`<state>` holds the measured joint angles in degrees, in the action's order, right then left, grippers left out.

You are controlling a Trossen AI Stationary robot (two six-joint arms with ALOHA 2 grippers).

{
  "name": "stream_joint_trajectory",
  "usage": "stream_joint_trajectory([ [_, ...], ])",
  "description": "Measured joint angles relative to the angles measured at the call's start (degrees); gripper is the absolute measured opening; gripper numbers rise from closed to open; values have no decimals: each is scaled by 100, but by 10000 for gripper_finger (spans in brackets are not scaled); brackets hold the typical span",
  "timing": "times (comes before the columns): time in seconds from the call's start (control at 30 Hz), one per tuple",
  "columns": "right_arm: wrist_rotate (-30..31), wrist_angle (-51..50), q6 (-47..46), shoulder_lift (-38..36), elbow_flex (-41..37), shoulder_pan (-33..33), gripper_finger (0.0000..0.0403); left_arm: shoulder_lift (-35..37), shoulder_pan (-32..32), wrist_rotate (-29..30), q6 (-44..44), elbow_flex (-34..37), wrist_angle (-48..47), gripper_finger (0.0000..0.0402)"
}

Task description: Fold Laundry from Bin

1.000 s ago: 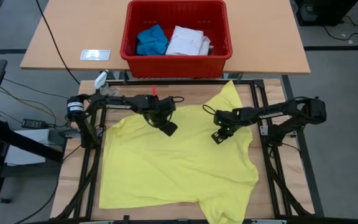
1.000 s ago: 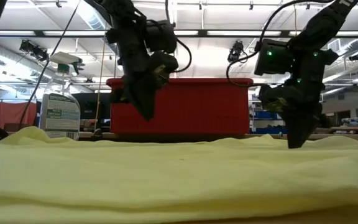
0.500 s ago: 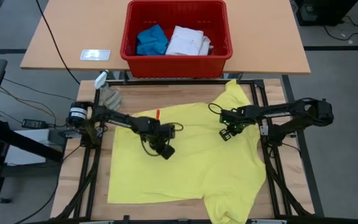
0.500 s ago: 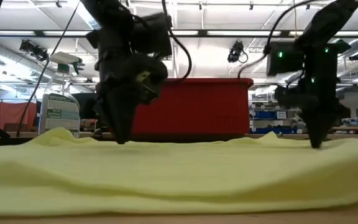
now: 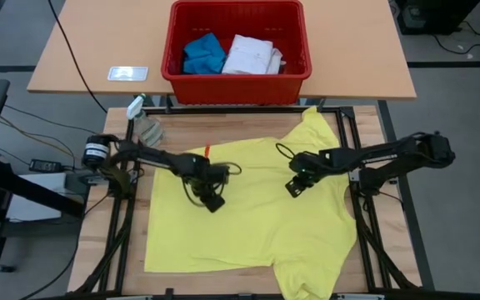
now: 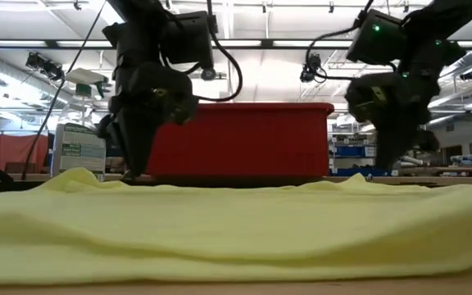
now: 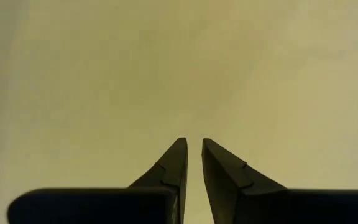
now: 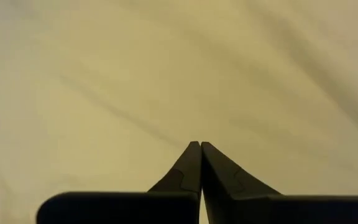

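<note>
1. Two dark arms reach in over the yellow T-shirt (image 5: 248,221), which we see spread nearly flat on the near work surface (image 5: 372,258), with one sleeve pointing toward 1 o'clock and the other hanging toward 6 o'clock.
2. We find the left gripper (image 5: 213,202) over the shirt's 10 o'clock part; its wrist view shows the fingers (image 7: 174,163) almost together with a thin slit between them, nothing pinched, and yellow cloth filling the background.
3. We place the right gripper (image 5: 294,187) over the shirt's 2 o'clock part; in its wrist view the fingertips (image 8: 196,149) are pressed together, and we cannot tell whether any cloth is caught there.
4. From the low view we see both grippers, left (image 6: 129,168) and right (image 6: 388,160), with their tips down by the wavy cloth surface (image 6: 236,229).
5. We see the red bin (image 5: 236,83) at 12 o'clock on the tan table (image 5: 82,50), well apart from the shirt.
6. Inside the bin we see a blue piece (image 5: 202,52) beside a white shirt (image 5: 252,55), touching each other.
7. We note a small white card (image 5: 128,73) lying on the table at the bin's 9 o'clock side.
</note>
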<state>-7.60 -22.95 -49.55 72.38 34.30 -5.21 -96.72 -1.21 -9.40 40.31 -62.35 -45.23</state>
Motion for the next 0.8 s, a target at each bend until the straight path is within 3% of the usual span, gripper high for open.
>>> stream_joint_trajectory([
  [0.17, -151, 1318, 46, 254, 1, -41, 18, 451, -481, 363, -791, 77, -325, 55],
  [0.33, -243, 2007, 152, 356, 9, -201, 37, 1014, -771, 230, -1325, 1096, 216, 55],
  [0.4, -158, 2040, 154, 356, 9, -289, 47, 1283, -901, -76, -1407, 1520, 472, 55],
  [0.53, -141, 1939, 169, 356, 9, -591, 69, 1823, -1252, -104, -1742, 1996, 571, 55],
  [0.67, -324, 1900, 18, 357, 30, -1081, 90, 2087, -1893, -69, -2300, 2079, 580, 60],
  [0.8, -504, 1680, -21, 359, 360, -1615, 106, 2097, -2650, -75, -3113, 2077, 653, 98],
])
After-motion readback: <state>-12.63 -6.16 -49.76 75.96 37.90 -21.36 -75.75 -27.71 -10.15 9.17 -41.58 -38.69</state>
